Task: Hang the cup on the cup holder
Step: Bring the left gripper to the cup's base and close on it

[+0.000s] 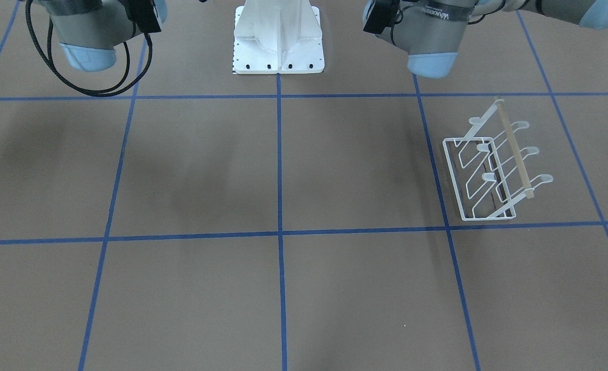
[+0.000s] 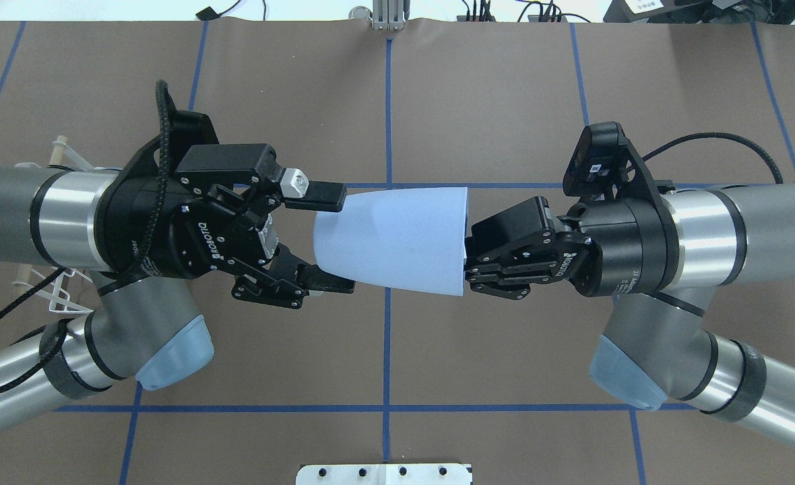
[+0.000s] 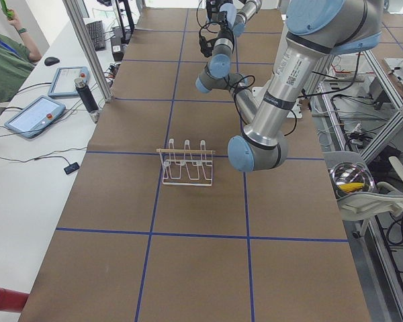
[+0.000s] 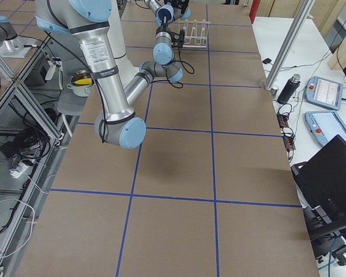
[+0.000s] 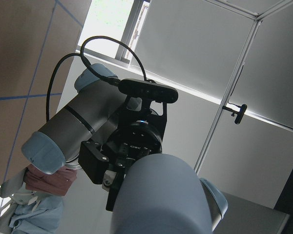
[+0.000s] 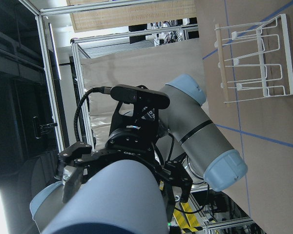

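The light-blue cup [image 2: 397, 239] is held on its side in the air between both grippers, above the table's middle. My right gripper [image 2: 469, 259] is shut on the rim of its wide end. My left gripper [image 2: 337, 241] is open, with one finger [image 2: 323, 195] on each side of the narrow end, close to the wall. The cup fills the bottom of the left wrist view [image 5: 161, 200] and of the right wrist view [image 6: 112, 200]. The white wire cup holder [image 1: 494, 170] stands empty on the table under my left arm. It also shows in the right wrist view [image 6: 249, 63] and the left side view [image 3: 186, 164].
In the overhead view my left arm hides most of the holder [image 2: 57, 296]. The robot's white base plate [image 1: 278, 46] sits at the table's near edge. An operators' bench with tablets [image 3: 33, 114] runs along the far side. A metal bowl [image 3: 351, 180] sits off the table.
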Robot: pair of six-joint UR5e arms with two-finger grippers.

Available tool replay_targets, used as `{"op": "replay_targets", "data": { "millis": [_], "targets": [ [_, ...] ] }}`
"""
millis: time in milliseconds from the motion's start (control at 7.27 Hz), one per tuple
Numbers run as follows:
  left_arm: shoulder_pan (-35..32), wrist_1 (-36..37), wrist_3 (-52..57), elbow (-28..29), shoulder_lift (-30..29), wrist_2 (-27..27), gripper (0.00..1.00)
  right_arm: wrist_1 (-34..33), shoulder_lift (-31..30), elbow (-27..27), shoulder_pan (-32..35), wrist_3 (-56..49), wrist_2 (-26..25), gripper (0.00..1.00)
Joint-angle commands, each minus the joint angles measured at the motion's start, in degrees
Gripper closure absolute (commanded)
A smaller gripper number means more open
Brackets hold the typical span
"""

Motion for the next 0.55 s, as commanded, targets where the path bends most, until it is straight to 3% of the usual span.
{"op": "replay_targets", "data": {
  "millis": [0,275,413],
  "targets": [
    [0.6,0.0,0.1,0.1,-0.1,0.0,0.02,0.0,0.0,0.0,0.0,0.0,0.5,1.00],
    [0.9,0.0,0.3,0.3,-0.4,0.0,0.04,0.0,0.0,0.1,0.0,0.0,0.5,1.00],
    [0.9,0.0,0.4,0.3,-0.4,0.0,0.11,0.2,0.0,0.2,0.0,0.0,0.6,1.00]
  ]
}}
